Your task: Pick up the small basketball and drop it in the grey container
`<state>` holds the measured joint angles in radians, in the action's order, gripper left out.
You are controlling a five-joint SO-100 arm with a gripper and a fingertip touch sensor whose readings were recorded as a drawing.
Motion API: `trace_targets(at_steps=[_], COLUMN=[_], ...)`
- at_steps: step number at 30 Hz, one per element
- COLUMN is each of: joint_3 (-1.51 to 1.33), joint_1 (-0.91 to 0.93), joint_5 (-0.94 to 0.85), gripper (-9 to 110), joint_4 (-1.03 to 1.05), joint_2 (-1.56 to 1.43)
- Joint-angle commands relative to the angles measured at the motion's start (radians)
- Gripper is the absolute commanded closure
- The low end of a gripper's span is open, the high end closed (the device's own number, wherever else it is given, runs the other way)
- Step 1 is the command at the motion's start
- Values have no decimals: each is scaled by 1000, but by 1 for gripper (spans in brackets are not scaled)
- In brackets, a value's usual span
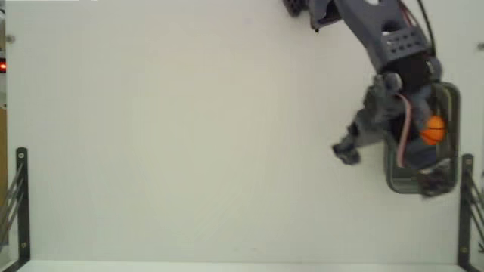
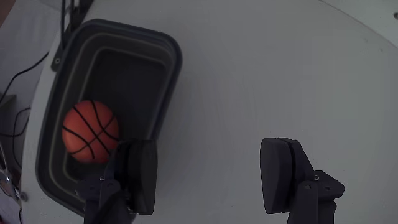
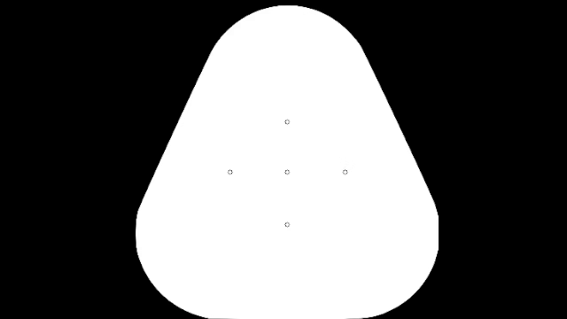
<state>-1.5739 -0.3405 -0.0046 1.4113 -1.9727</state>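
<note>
Scene: While the small basketball lies inside the grey container, the gripper hangs above the bin's edge, spread wide and empty, as the wrist view shows.

Gripper: Its two fingers stand far apart with nothing between them; the gap frames only bare white table. The pad on the left of the wrist view overlaps the container's near corner, the other sits over the table.

Ball's place: To the left of the gripper in the wrist view, just beyond the left-hand finger and clear of it, down in the dark well of the bin. In the fixed view the ball shows as an orange spot within the container, partly behind the arm.

Step in hand: By the look of things the drop is made, so what remains is the pull-back. Done well, that means lifting straight up first, jaws left spread, so the left-hand finger does not catch the thick rim and drag or tip the bin.

Risk: A sideways swing before the lift could nudge the container, which stands near the table's edge in the fixed view.

Ball's look: Orange, round, with thin black curved seams, a faint sheen on top, about as wide as one finger pad is long.

Container's look: Grey-green, rectangular, rounded corners, heavy lip, dark inside.
</note>
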Motion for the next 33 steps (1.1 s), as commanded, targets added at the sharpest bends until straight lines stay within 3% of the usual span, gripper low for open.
trace_targets(at_steps=[1,33], joint_3=[-27,-391], joint_1=[34,314], joint_5=[5,5], gripper=[-9,-9], joint_4=[17,19], joint_2=[-106,-473])
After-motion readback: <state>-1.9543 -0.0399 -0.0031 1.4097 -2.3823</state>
